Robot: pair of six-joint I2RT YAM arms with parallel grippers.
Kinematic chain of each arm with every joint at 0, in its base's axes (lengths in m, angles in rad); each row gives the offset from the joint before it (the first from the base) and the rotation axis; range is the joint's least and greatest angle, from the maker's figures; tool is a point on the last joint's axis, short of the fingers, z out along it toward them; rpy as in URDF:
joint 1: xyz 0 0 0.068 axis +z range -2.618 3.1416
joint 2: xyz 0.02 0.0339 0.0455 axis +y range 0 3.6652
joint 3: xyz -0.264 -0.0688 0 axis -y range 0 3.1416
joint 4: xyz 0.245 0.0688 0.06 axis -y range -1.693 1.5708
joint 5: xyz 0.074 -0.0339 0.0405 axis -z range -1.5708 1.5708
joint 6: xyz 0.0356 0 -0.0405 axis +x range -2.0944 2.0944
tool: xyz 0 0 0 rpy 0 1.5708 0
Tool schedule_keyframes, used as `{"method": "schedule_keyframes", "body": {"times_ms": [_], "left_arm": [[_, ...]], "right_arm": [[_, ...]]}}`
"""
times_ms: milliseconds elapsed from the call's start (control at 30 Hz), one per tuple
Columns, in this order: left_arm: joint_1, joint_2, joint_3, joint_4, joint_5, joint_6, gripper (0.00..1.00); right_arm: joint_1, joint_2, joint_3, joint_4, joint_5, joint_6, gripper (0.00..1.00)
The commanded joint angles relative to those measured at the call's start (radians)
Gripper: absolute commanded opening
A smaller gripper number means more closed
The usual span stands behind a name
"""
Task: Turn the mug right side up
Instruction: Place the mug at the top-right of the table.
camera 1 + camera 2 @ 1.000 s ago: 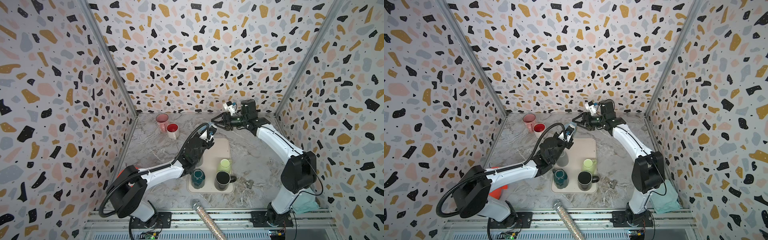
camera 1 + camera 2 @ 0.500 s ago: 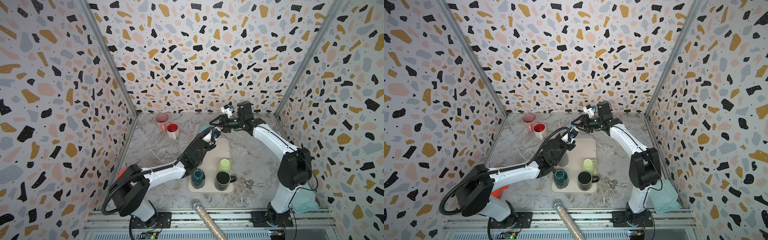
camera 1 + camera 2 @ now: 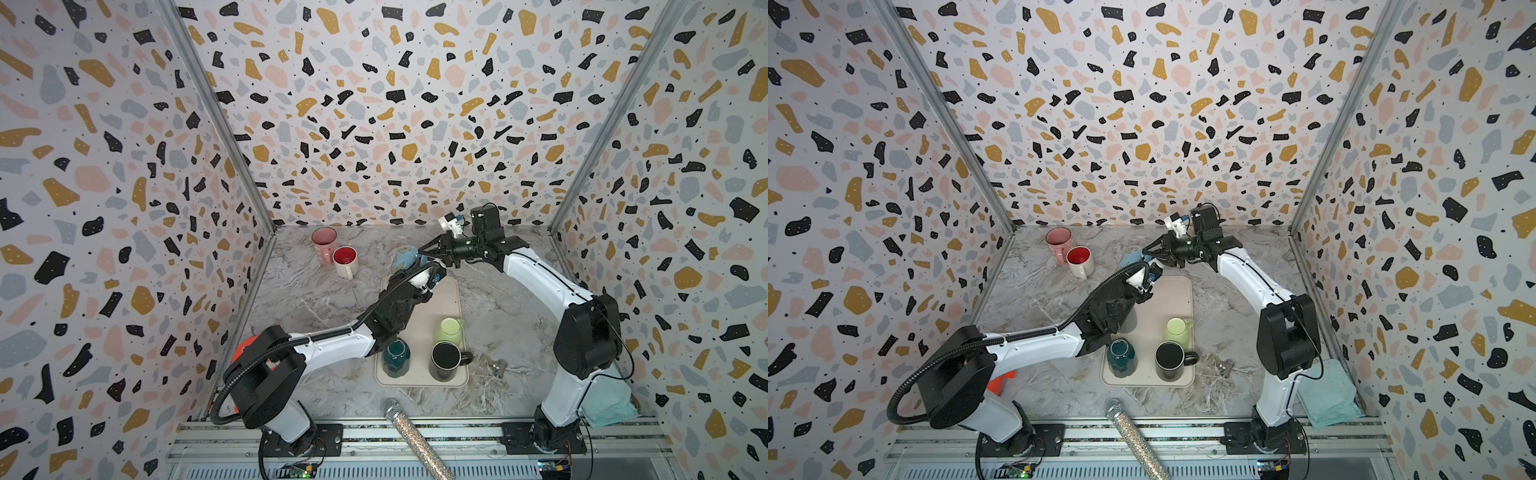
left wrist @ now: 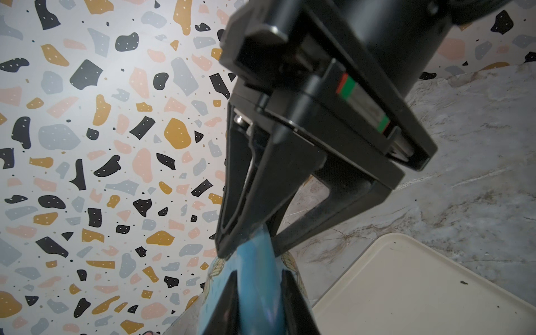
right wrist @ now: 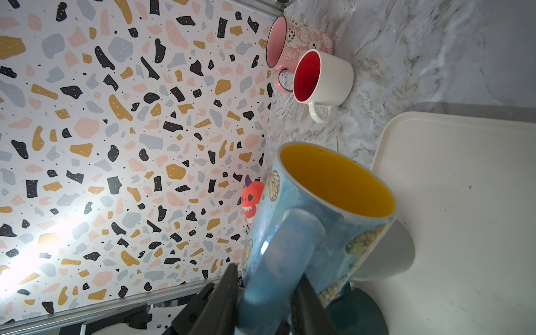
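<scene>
Mug (image 3: 405,259) hangs aloft between left pincer (image 3: 409,269) and right pincer (image 3: 426,255) in a top view. Left wrist view: left pincer nearly closed, clamping mug. Right wrist view: right pincer's jaws pinch its handle (image 5: 290,246), mouth tipped toward the camera.

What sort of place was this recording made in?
Most likely a purpose-built robot test cell, not a real kitchen: terrazzo-print wall panels box in a marble-look tabletop, and the left arm and right arm are mounted on an aluminium rail along its front edge.
</scene>
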Motion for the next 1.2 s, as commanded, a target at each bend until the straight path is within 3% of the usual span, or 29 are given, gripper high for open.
{"method": "schedule_keyframes", "body": {"times_ms": [0,200,867,1167], "left_arm": [[-0.012,-0.032,0.029,0.22,0.016,0.046,0.0],[-0.012,-0.025,0.034,0.232,0.014,0.08,0.0],[-0.013,0.066,0.124,0.25,-0.156,0.103,0.0],[-0.013,0.092,0.152,0.274,-0.208,0.108,0.1]], "right_arm": [[0.014,0.014,-0.014,-0.027,-0.003,-0.054,0.21],[0.016,0.021,-0.027,-0.037,-0.007,-0.064,0.0],[0.045,-0.015,-0.092,0.217,-0.004,0.022,0.0],[0.044,-0.019,-0.103,0.317,-0.021,0.08,0.0]]}}
